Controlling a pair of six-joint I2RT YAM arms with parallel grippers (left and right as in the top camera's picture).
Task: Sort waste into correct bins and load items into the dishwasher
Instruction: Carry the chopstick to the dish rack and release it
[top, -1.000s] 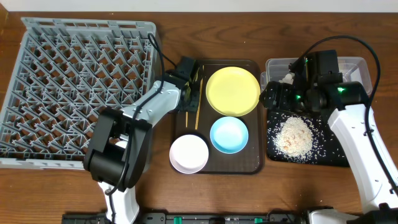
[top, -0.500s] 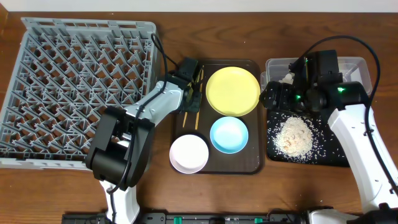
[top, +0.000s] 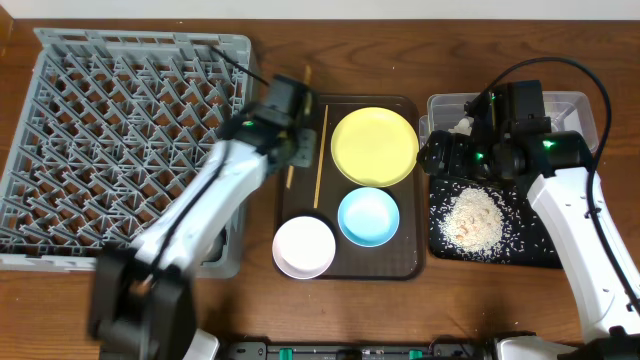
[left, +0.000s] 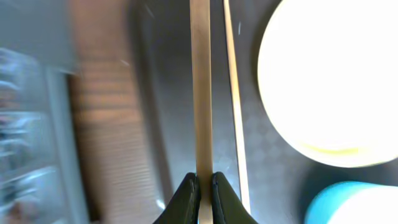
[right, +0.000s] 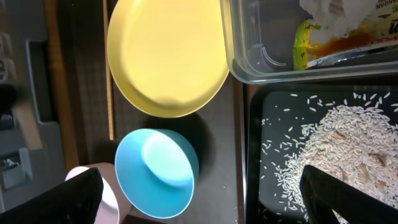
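My left gripper (top: 293, 150) (left: 202, 186) is shut on one wooden chopstick (top: 304, 85) (left: 200, 93), held over the left part of the brown tray. The other chopstick (top: 320, 155) (left: 233, 112) lies on the tray beside the yellow plate (top: 375, 145) (right: 168, 56). Below them sit the light blue bowl (top: 368, 216) (right: 158, 174) and the pinkish-white bowl (top: 304, 246). My right gripper (top: 435, 155) (right: 214, 199) hangs open between the plate and the bins. The clear tub (top: 575, 105) (right: 280, 68) holds the tissue (right: 329, 12) and wrapper (right: 329, 40). Rice (top: 470, 218) (right: 342, 143) lies on the black tray (top: 540, 255). The grey dish rack (top: 120, 140) fills the left.
The brown serving tray (top: 410, 268) sits mid-table between the rack and the bins. My left arm stretches from the front edge up across the rack's right side. Loose rice grains are scattered over the black tray around the heap.
My left gripper has closed on one chopstick and carried it up and to the left, still over the tray's left part; that arm is blurred with motion. The right arm has not moved.
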